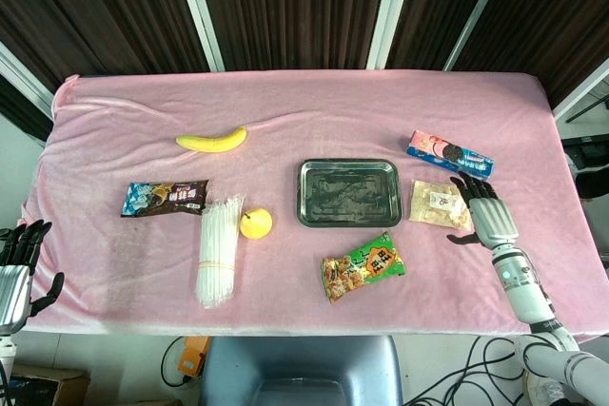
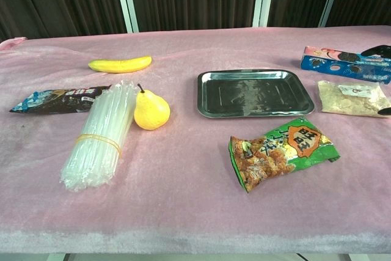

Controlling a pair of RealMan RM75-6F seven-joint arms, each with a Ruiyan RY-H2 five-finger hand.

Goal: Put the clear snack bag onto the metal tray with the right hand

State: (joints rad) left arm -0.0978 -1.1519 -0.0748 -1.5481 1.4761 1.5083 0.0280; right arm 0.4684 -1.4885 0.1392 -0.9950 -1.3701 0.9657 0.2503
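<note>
The right hand (image 1: 483,206) lies flat, fingers spread, holding nothing, right beside the clear snack bag (image 1: 438,203). The metal tray (image 1: 348,193) sits further left on the bench.

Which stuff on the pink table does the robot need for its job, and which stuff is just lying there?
Needed for the job:
clear snack bag
metal tray
right hand, beside the bag

Just lying about:
banana
pear
bundle of clear straws
dark snack packet
green snack bag
blue cookie box
left hand, at the table's edge
</note>
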